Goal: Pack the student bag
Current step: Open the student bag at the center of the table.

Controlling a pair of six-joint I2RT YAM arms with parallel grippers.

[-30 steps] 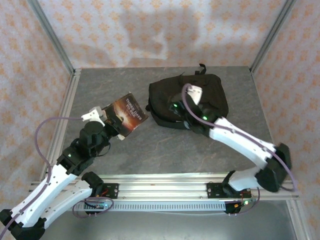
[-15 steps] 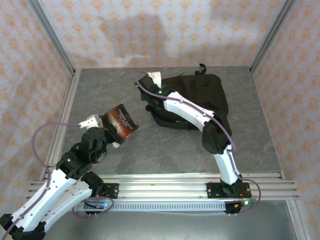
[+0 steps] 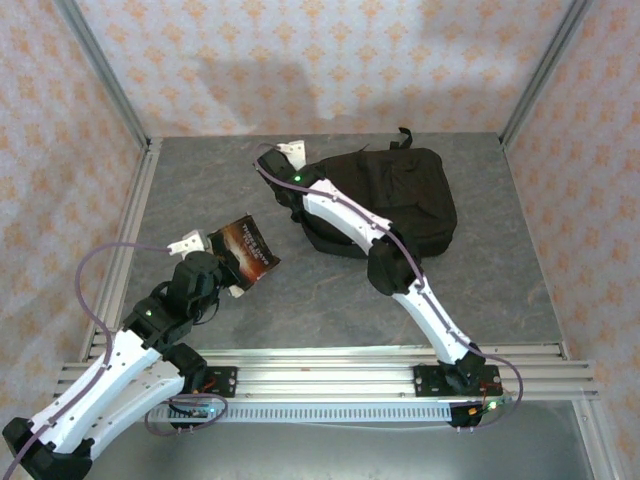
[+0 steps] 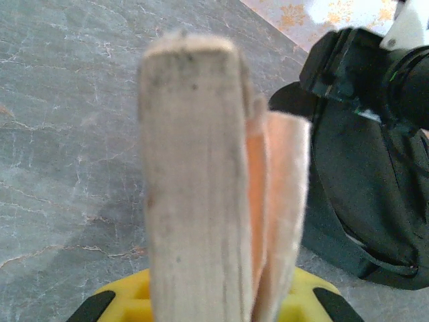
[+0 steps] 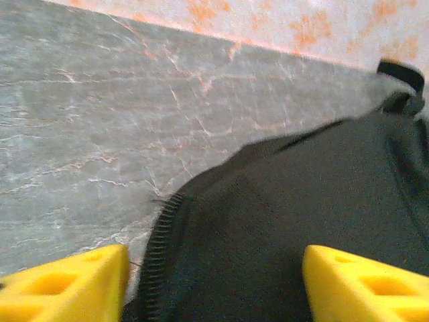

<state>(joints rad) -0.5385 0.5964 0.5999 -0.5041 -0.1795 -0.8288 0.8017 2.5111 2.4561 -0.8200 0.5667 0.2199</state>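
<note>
The student bag is a black fabric backpack lying flat at the back right of the table. My right arm reaches across it to its left corner. There my right gripper stands open, its yellow fingertips apart on either side of the bag's fabric and zip edge. My left gripper is shut on a dark-covered book, held tilted above the table left of the bag. In the left wrist view the book's page edge stands up between the yellow fingers, and the bag lies to the right.
Grey stone-pattern tabletop lies between the book and the bag. Patterned walls and metal corner posts enclose the back and sides. An aluminium rail runs along the near edge.
My right arm has swung from the bag's front to its far left corner. My left gripper has drawn the book a little down and toward the near side.
</note>
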